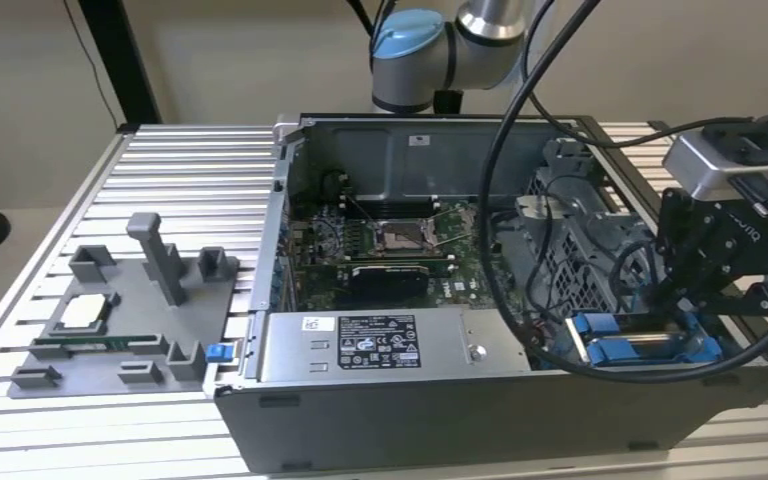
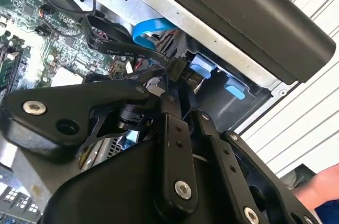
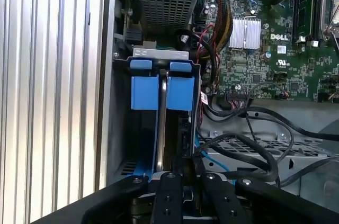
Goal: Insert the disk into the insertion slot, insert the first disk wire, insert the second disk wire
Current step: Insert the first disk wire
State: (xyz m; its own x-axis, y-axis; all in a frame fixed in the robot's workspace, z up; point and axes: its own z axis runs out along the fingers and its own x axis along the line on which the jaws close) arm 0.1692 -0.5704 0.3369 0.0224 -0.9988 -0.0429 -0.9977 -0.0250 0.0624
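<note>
The disk (image 1: 640, 348) sits down inside the insertion slot (image 3: 119, 128), at the front corner of the open computer case on the exterior view's right. Its blue frame tabs (image 3: 162, 91) and thin silver edge (image 3: 163, 139) show end-on in the first wrist view. My gripper (image 1: 707, 300) hangs right over that end of the disk. In the second wrist view its fingers (image 2: 170, 105) meet on the black plug of a disk wire (image 2: 177, 69) beside a blue tab (image 2: 201, 66). The plug's seat on the disk is hidden behind the fingers.
The motherboard (image 1: 384, 255) lies in the middle of the case, with a power supply box (image 1: 377, 345) at the front and loose black cables (image 3: 254, 144) beside the bay. A grey fixture tray (image 1: 117, 320) rests on the slatted table (image 1: 184, 160). A person's sleeve (image 2: 323, 189) is nearby.
</note>
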